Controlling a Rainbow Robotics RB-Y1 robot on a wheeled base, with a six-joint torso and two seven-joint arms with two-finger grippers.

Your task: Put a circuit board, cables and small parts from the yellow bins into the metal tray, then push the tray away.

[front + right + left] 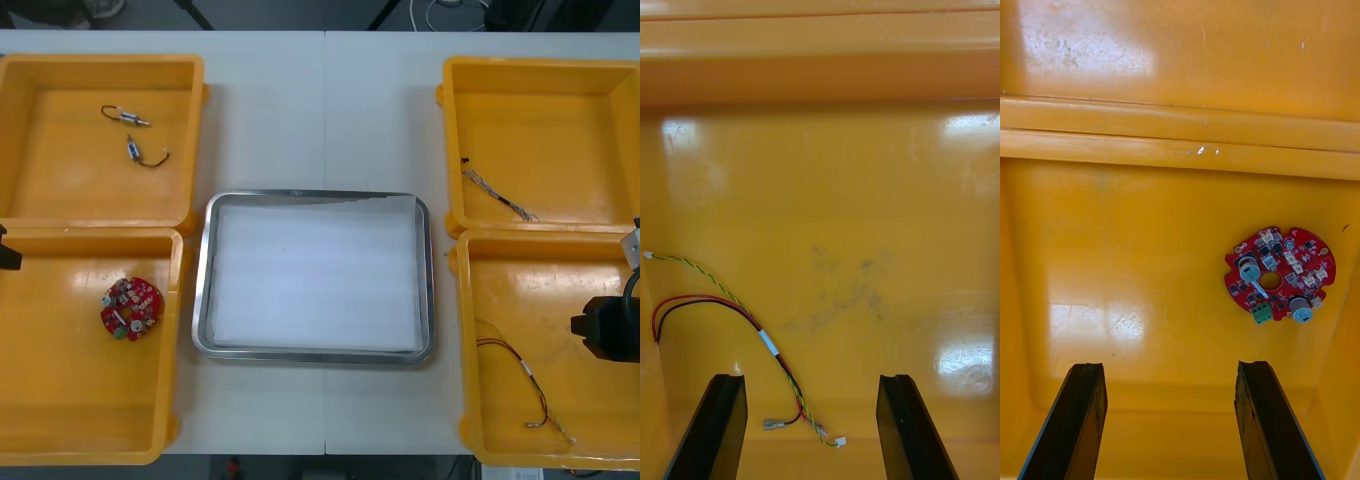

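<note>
A round red circuit board lies in the near left yellow bin. My left gripper hovers open over that bin's floor, the board ahead of its right finger; the arm shows at the table's left edge. A red and yellow cable lies in the near right yellow bin. Over it my right gripper stands open, the cable's end between its fingers. The metal tray, white inside, sits between the bins with nothing in it.
The far left yellow bin holds two small metal parts with short wires. A thin twisted cable lies in the far right yellow bin. Bare table stretches beyond the tray's far side.
</note>
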